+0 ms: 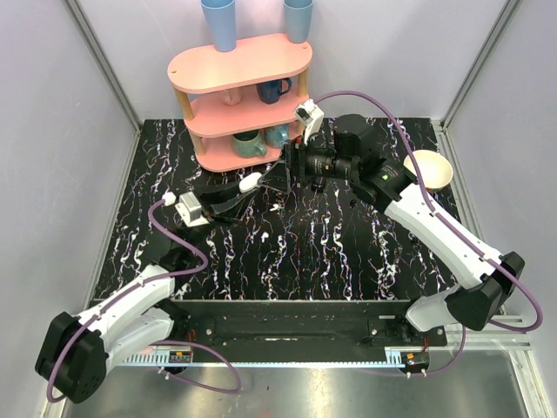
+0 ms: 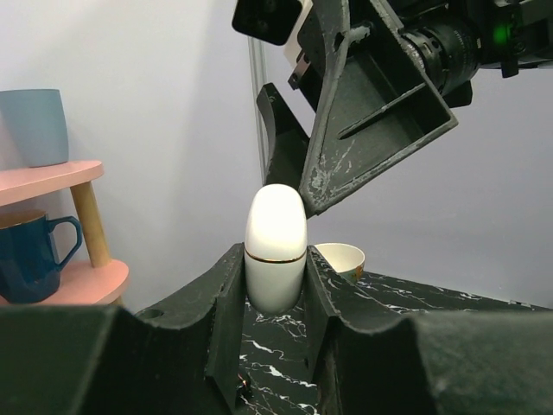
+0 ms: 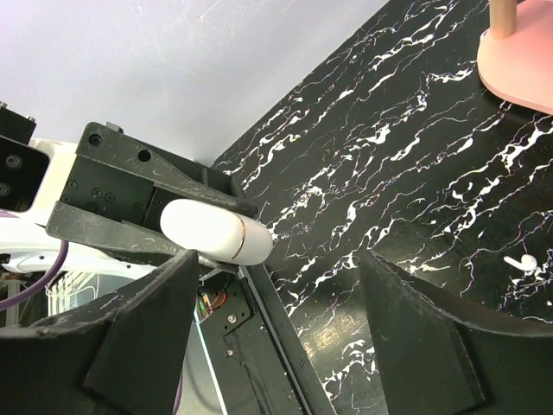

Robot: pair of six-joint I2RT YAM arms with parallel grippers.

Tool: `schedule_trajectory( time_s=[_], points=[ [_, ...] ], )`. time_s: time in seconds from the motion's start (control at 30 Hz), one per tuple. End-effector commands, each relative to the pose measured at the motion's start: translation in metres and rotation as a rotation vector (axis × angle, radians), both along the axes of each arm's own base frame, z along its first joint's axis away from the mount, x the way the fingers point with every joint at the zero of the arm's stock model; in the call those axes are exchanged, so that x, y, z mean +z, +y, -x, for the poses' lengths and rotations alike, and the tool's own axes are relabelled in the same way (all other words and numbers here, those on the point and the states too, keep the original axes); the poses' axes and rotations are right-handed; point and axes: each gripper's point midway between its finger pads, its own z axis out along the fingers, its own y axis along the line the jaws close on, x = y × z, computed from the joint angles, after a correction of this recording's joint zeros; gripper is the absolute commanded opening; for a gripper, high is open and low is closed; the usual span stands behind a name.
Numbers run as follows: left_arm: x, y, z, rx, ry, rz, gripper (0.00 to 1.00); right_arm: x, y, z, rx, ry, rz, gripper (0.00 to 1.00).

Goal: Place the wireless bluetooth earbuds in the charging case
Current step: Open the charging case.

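My left gripper [image 2: 275, 270] is shut on a white pill-shaped charging case [image 2: 276, 242] with a thin gold seam, lid closed, held off the table. From above, the case [image 1: 250, 183] pokes out of the left gripper [image 1: 237, 192] toward the right gripper [image 1: 277, 178]. My right gripper [image 3: 278, 272] stands open, and the case [image 3: 214, 229] lies just in front of its left finger, untouched. Its dark fingers [image 2: 371, 130] hang above the case in the left wrist view. One small white earbud [image 3: 518, 262] lies on the black marbled table near the middle; no other earbud shows.
A pink three-tier shelf [image 1: 239, 65] stands at the back, with mugs on its tiers and two blue cups on top. A dark blue mug [image 2: 30, 255] sits on a shelf tier. A cream bowl [image 1: 428, 168] rests at the back right.
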Motion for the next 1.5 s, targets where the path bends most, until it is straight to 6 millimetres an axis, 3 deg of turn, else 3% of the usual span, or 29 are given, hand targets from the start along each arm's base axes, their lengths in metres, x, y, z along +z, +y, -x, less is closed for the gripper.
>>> schedule_trajectory(
  time_s=[0.0, 0.43, 1.47],
  points=[
    [0.025, 0.001, 0.016, -0.047, -0.099, 0.048, 0.0, 0.009, 0.008, 0.004, 0.024, -0.017, -0.034, 0.81],
    [0.028, -0.008, 0.033, -0.142, -0.153, 0.026, 0.0, 0.006, 0.007, -0.003, -0.018, -0.015, -0.026, 0.79],
    [0.038, -0.013, 0.051, -0.216, -0.224, 0.008, 0.0, -0.004, 0.011, -0.02, -0.068, -0.003, -0.004, 0.77]
  ],
)
